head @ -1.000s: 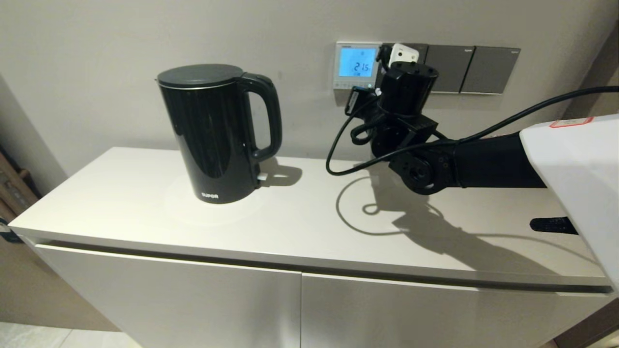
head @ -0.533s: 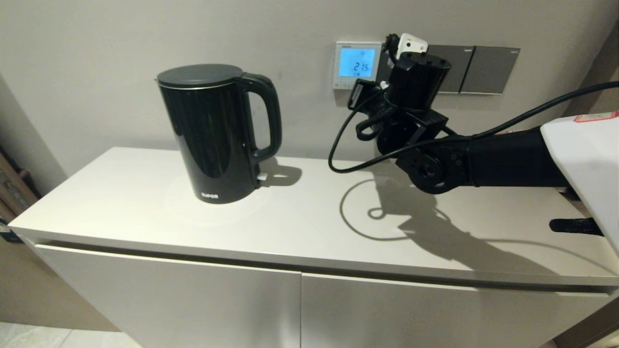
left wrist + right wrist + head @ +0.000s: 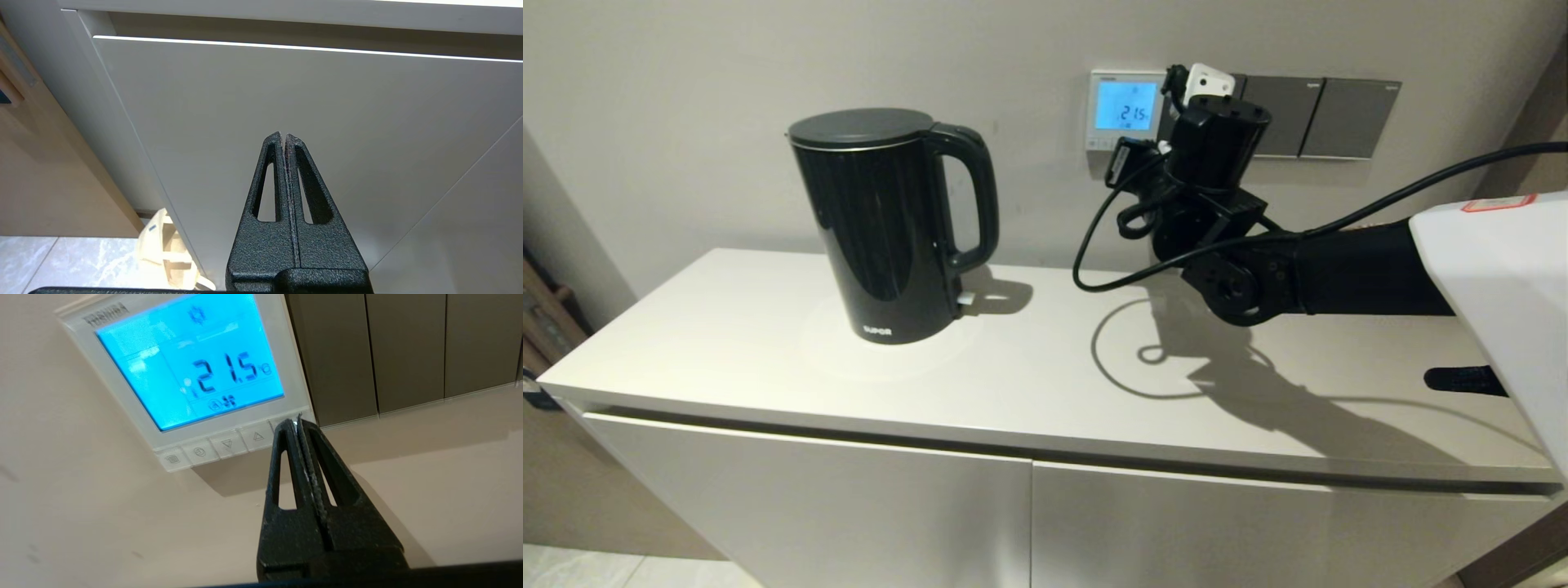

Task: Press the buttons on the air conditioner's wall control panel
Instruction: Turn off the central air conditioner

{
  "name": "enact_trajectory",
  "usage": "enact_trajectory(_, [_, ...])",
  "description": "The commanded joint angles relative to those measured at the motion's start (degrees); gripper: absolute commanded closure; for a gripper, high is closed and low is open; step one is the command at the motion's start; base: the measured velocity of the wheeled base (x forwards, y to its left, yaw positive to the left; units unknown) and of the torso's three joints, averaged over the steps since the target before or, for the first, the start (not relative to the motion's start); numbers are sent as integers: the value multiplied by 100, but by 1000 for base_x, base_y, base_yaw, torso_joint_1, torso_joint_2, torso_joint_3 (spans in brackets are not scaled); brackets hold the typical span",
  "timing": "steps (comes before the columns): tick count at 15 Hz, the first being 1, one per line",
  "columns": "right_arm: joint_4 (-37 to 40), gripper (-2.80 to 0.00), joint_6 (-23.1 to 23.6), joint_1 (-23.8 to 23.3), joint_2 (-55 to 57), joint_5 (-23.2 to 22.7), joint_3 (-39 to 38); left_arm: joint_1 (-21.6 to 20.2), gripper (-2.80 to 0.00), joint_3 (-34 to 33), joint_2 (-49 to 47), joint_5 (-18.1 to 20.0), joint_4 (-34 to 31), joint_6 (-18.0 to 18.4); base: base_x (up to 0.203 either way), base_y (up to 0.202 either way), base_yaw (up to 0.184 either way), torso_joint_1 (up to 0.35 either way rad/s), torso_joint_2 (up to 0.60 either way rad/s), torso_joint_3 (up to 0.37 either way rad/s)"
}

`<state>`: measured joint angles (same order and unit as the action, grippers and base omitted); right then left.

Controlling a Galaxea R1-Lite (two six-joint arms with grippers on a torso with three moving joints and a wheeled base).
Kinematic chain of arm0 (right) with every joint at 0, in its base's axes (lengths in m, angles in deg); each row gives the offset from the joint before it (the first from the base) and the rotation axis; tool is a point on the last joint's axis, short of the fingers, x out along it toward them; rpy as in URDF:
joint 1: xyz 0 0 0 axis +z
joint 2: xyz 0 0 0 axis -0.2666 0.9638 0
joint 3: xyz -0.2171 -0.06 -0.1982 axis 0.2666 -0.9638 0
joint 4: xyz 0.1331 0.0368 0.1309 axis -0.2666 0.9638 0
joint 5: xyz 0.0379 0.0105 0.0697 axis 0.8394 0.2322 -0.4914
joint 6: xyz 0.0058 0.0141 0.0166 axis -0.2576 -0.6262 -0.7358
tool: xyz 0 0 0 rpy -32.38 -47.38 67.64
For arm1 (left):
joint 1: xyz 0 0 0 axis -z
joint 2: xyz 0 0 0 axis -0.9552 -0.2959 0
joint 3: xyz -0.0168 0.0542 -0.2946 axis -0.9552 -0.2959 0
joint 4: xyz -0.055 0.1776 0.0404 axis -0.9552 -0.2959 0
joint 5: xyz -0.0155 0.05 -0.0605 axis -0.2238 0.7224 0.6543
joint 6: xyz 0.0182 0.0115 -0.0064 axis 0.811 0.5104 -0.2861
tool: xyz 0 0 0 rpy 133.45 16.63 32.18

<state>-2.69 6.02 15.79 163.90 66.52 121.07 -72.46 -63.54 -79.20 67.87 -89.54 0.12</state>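
Two pinched-together fingers of right gripper poke end key in row of tiny pale buttons on small square white thermostat panel, blue screen lit, on wall above worktop's back edge. Left gripper parked low by cabinet front, fingers closed too.

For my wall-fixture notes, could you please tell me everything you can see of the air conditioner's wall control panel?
The air conditioner's wall control panel is a small square of white plastic, flat on the beige wall beside dark grey switch plates. Its screen glows blue and reads 21.5, with a snowflake-like sign above. The buttons, a pale row, line its lower edge; two bear triangles. The right gripper, fingers shut, has its tip at the row's last key.
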Motion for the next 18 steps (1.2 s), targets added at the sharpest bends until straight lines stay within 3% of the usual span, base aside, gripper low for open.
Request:
enact_trajectory(1, [-26,0,-3,-5,93,18,20,2,0,0,2,-1,-4,2,0,0,0,0,0,0])
enact_trajectory(18, [-132,0,6,56,-116,18,-145,2,0,0,2,-1,-4,2,0,0,0,0,0,0])
